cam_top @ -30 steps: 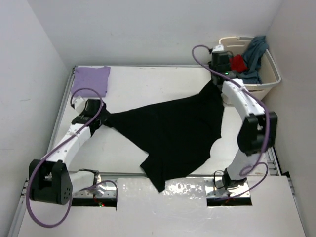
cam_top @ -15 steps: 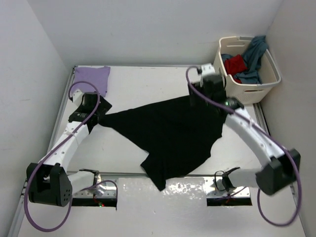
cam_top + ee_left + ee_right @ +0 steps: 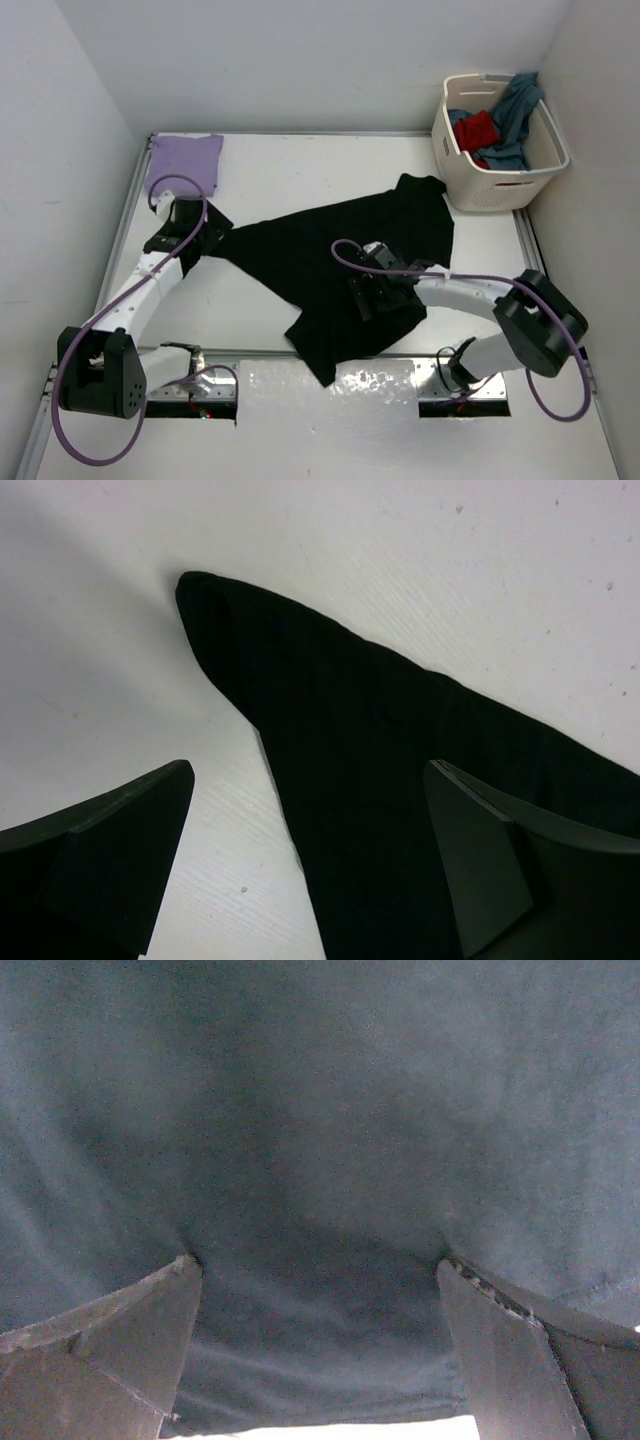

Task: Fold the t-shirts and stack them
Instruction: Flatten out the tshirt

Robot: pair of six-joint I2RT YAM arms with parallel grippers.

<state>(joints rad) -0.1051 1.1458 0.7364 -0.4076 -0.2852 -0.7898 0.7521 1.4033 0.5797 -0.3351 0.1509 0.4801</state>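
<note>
Black t-shirt lies askew beneath the spread, empty left gripper and right gripper, so a pinch straight below either could grab 2 layers and skew the fold.

Partly out of sight (inside basket): red t-shirt, teal t-shirt

The black t-shirt is matt cloth; the table is smooth, matt.
</note>
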